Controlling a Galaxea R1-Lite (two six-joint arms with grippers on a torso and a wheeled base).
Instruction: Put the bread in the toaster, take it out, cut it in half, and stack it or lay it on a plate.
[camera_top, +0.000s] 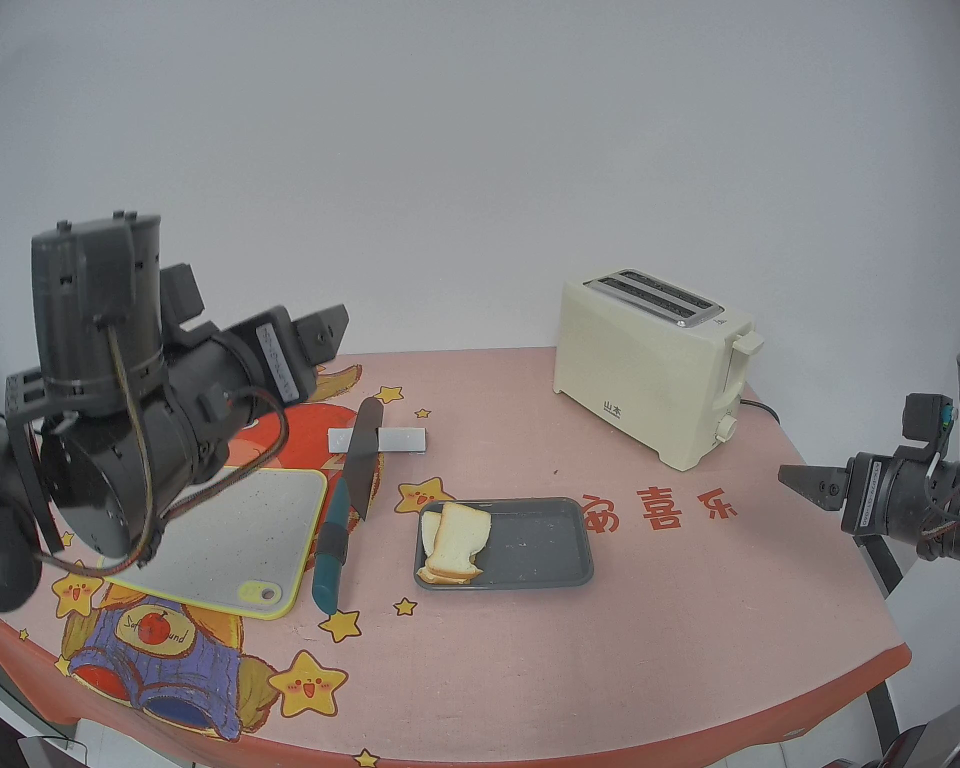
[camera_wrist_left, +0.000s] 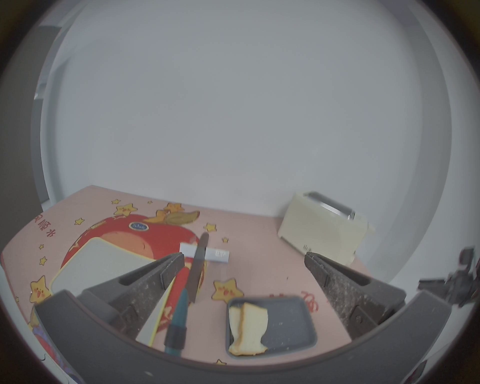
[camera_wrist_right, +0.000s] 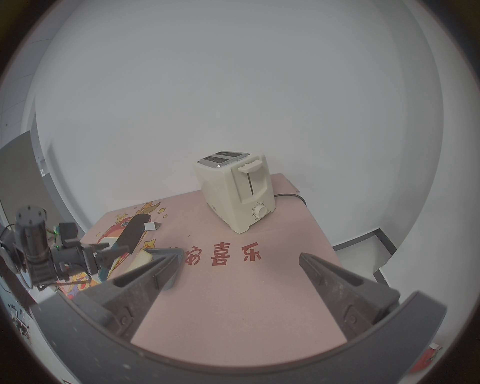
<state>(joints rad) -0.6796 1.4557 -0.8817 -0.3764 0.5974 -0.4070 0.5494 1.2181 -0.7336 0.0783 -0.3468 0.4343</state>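
Two bread pieces (camera_top: 457, 543) lie overlapping at the left end of a dark grey plate (camera_top: 540, 548) in the middle of the table. In the left wrist view the bread (camera_wrist_left: 248, 329) sits on the same plate (camera_wrist_left: 295, 325). The cream toaster (camera_top: 650, 365) stands at the back right with both slots empty and its lever up. My left gripper (camera_top: 330, 328) hangs above the table's left side, open (camera_wrist_left: 243, 259) and holding nothing. My right gripper (camera_top: 800, 480) hovers off the table's right edge, open (camera_wrist_right: 239, 257) and empty, facing the toaster (camera_wrist_right: 237, 190).
A teal-handled knife (camera_top: 345, 520) lies left of the plate, its blade propped on a small white block (camera_top: 400, 440). A white cutting board with a yellow rim (camera_top: 235, 545) lies at the front left. The toaster's cable (camera_top: 762, 408) runs off the right edge.
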